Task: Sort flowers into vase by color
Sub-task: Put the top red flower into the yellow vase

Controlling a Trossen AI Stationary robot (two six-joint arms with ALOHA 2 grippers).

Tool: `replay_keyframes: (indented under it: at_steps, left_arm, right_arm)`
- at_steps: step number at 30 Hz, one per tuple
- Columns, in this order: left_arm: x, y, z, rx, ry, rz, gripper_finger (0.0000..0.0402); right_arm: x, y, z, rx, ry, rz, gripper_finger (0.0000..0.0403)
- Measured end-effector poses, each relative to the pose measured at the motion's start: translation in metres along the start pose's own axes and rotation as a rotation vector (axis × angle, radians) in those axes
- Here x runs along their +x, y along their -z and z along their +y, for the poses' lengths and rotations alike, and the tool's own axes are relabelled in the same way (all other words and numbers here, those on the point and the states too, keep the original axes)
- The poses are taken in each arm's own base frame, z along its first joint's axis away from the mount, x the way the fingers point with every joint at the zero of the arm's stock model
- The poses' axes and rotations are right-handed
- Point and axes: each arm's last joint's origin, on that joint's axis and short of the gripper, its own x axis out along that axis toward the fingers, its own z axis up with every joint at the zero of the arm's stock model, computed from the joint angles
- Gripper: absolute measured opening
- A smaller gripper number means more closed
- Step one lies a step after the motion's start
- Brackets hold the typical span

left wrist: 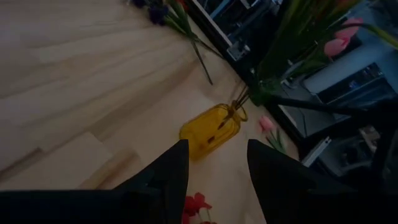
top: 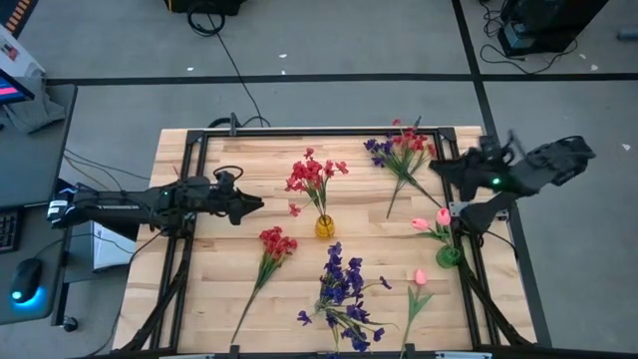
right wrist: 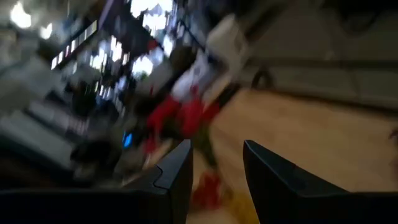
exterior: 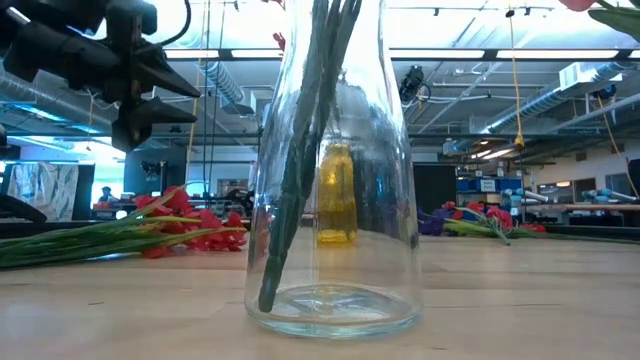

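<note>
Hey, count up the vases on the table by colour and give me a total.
Yellow glass vase: 1
Green vase: 1
Clear glass vase: 1
Total: 3

The high view looks straight down over the whole counter (top: 219,289) from well above. The low view sits at counter height, tight against a clear glass vase (exterior: 335,170), facing the room. Each of the 2 wrist views looks past its own gripper; high, low and left wrist views share the yellow vase (left wrist: 211,129).
</note>
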Motion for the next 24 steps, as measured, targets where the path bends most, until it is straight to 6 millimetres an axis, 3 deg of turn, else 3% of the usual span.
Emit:
replay_keyframes:
  at_steps: [4,9,18,24]
  left_arm:
    - [0.0,0.001,0.0,0.006,0.002,0.005,0.0168]
    - [0.0,0.001,0.001,-0.016,-0.003,0.001,0.0168]
    - [0.0,0.0,0.001,-0.017,-0.02,-0.018,0.0168]
    - [0.0,0.0,0.001,-0.017,-0.029,-0.027,0.0168]
  right_arm:
    - [0.018,0.007,0.006,0.009,-0.028,0.159,0.0149]
    - [0.037,0.005,0.004,0.015,0.021,0.203,0.0149]
    - [0.073,-0.011,-0.016,0.015,0.095,0.284,0.0149]
    - [0.103,-0.024,-0.04,0.024,0.161,0.353,0.0149]
